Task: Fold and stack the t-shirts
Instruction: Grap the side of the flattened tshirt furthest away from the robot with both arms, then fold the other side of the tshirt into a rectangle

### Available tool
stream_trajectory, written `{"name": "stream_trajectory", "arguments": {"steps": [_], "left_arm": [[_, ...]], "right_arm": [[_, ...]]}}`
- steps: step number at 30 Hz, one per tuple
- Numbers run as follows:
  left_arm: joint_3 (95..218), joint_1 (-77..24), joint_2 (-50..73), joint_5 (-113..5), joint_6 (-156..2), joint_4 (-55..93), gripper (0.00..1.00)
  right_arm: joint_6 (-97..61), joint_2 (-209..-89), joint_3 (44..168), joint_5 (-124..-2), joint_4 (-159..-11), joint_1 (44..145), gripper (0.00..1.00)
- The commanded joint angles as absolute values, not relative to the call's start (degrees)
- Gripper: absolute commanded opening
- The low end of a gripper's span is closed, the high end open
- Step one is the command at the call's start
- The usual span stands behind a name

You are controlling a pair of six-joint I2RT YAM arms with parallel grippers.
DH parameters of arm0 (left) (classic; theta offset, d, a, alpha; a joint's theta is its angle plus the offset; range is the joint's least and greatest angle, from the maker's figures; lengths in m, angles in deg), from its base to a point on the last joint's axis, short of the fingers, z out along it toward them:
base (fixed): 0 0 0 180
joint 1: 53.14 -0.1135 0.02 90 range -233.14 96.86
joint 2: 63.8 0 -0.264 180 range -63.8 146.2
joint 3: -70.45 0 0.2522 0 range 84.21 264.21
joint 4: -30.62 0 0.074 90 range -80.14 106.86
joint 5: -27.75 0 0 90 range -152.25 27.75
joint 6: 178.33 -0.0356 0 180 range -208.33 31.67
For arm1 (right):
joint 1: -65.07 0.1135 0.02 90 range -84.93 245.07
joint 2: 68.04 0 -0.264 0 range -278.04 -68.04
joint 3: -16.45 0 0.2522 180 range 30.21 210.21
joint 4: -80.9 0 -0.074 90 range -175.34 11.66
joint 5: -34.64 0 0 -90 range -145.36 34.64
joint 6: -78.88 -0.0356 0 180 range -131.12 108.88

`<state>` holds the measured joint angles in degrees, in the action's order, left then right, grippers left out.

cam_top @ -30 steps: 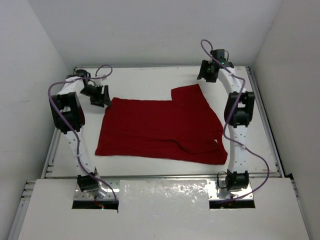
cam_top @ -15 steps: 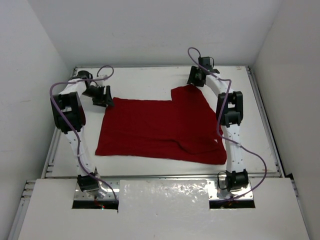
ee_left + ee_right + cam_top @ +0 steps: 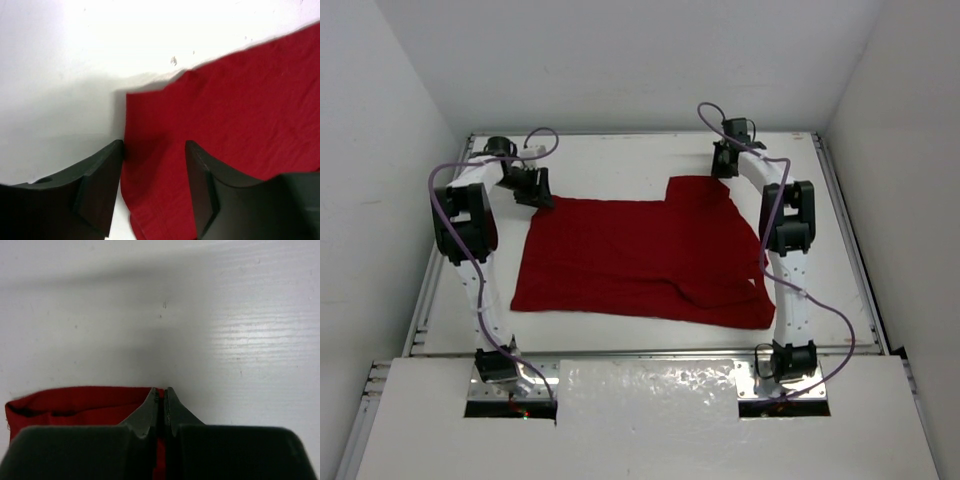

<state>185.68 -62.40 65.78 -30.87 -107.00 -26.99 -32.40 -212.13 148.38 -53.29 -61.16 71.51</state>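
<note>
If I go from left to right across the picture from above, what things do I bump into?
Left arm → red t-shirt → right arm.

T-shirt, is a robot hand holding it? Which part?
The right hand pinches the t-shirt at its far right edge. The left hand is open around the far left corner.

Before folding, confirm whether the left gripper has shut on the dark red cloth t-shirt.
No, the left gripper stands open over the t-shirt corner.

Top camera looks down; wrist cameras hug t-shirt (image 3: 640,255) edges.
</note>
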Motion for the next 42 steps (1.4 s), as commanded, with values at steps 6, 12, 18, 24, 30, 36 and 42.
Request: {"name": "stream_trajectory", "arguments": {"steps": [6,12,18,24,30,36,42], "left_arm": [[186.7,-61.1,66.6,-27.1,-111.2,-26.1,0.00],[182.7,-61.1,58.9,-25.7,-127.0,-29.9,0.00],[174.6,-61.1,47.5,-27.8,-145.0,-33.3,0.00],[166.5,-61.0,42.4,-31.3,-152.3,-36.4,0.00],[158.2,-61.1,38.5,-32.5,-155.1,-36.1,0.00],[160.0,-62.2,37.2,-31.0,-161.3,-47.1,0.40],[166.4,-65.0,35.3,-29.7,-168.6,-58.5,0.51]], "right_arm": [[-29.1,-205.2,143.0,-57.7,-61.1,71.7,0.00],[-26.5,-188.5,127.6,-60.7,-66.6,71.5,0.00],[-27.4,-164.3,98.3,-61.7,-75.4,71.3,0.00],[-31.5,-149.8,76.1,-62.3,-79.0,71.4,0.00],[-34.0,-142.2,66.4,-63.5,-81.3,71.5,0.00],[-34.2,-142.8,63.6,-62.8,-82.1,72.0,0.00],[-31.9,-142.7,64.0,-61.1,-80.5,72.0,0.00]]}}
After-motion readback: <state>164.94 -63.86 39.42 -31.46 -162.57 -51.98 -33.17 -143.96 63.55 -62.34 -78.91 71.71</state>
